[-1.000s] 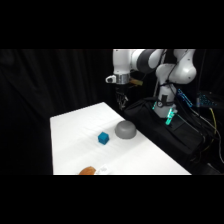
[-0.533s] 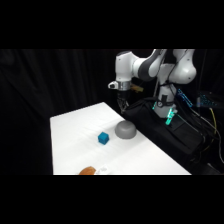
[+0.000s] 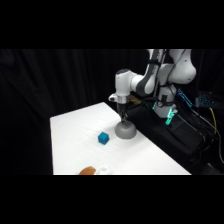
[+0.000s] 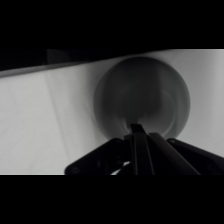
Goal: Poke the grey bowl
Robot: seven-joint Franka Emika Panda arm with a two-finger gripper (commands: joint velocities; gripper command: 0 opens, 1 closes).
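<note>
Gripper (image 3: 123, 119) tip down on grey bowl (image 3: 125, 130), fingers pressed together, holding nothing. White table (image 3: 75, 130) below it, black room behind; blue cube (image 3: 103, 138) just beside the bowl

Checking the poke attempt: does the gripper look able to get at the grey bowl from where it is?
Probably yes. The gripper hangs directly over the grey bowl, its tip at or nearly at the dome, with nothing between. The blue cube sits off to the side.
</note>
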